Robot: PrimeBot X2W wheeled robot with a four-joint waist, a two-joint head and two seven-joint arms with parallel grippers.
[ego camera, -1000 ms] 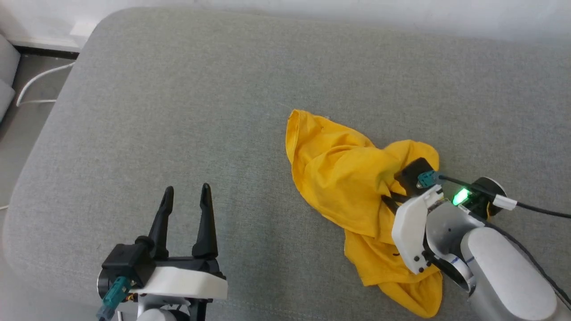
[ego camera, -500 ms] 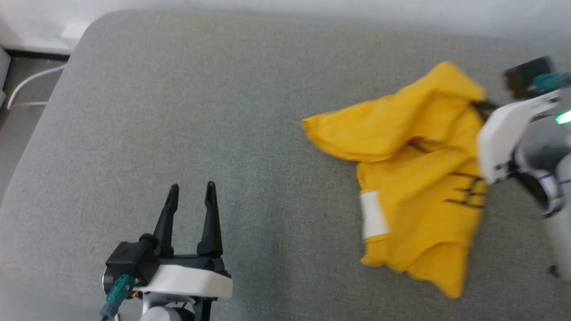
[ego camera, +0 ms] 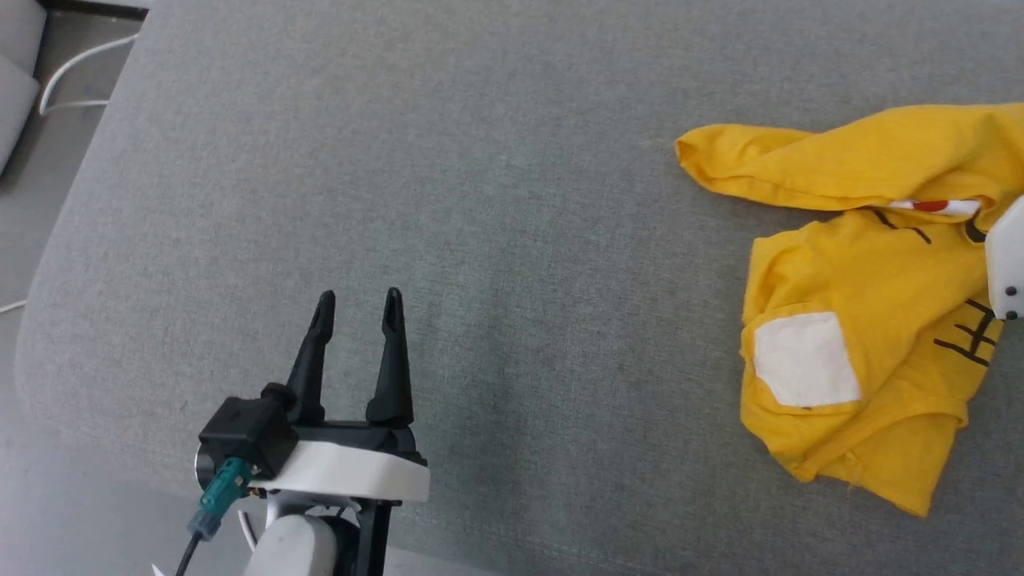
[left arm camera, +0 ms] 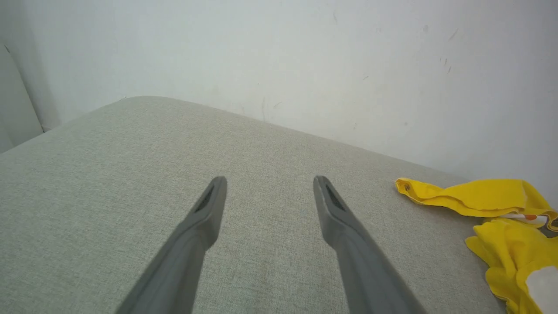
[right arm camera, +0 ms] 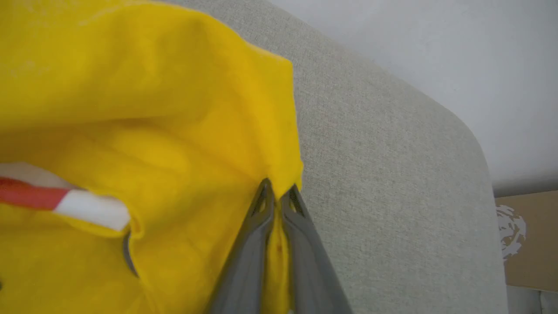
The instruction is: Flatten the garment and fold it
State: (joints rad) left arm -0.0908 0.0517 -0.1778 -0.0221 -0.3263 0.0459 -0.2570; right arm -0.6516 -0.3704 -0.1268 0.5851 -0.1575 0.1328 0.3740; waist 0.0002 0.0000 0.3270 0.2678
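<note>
The garment (ego camera: pixel 856 272), a mustard-yellow T-shirt, lies crumpled at the right of the grey cushion (ego camera: pixel 480 200), with a white patch, a red dot and black marks showing. In the right wrist view my right gripper (right arm camera: pixel 277 188) is shut on a fold of the garment (right arm camera: pixel 152 131), yellow cloth pinched between its fingers. Its white housing (ego camera: pixel 1006 268) shows at the right edge of the head view. My left gripper (ego camera: pixel 358 302) stands open at the lower left, well away from the shirt. The left wrist view has the garment (left arm camera: pixel 497 205) far to the right of the left gripper (left arm camera: pixel 270 181).
A pale wall (left arm camera: pixel 305 56) rises behind the cushion. A white cable (ego camera: pixel 72 68) lies on the floor beyond the cushion's far-left corner. A brown cardboard box (right arm camera: pixel 527 240) sits past the cushion's right end.
My right gripper has carried the shirt's fold up and to the right, opening the crumpled heap so the printed front shows. The head camera has also shifted. The left gripper stays open.
</note>
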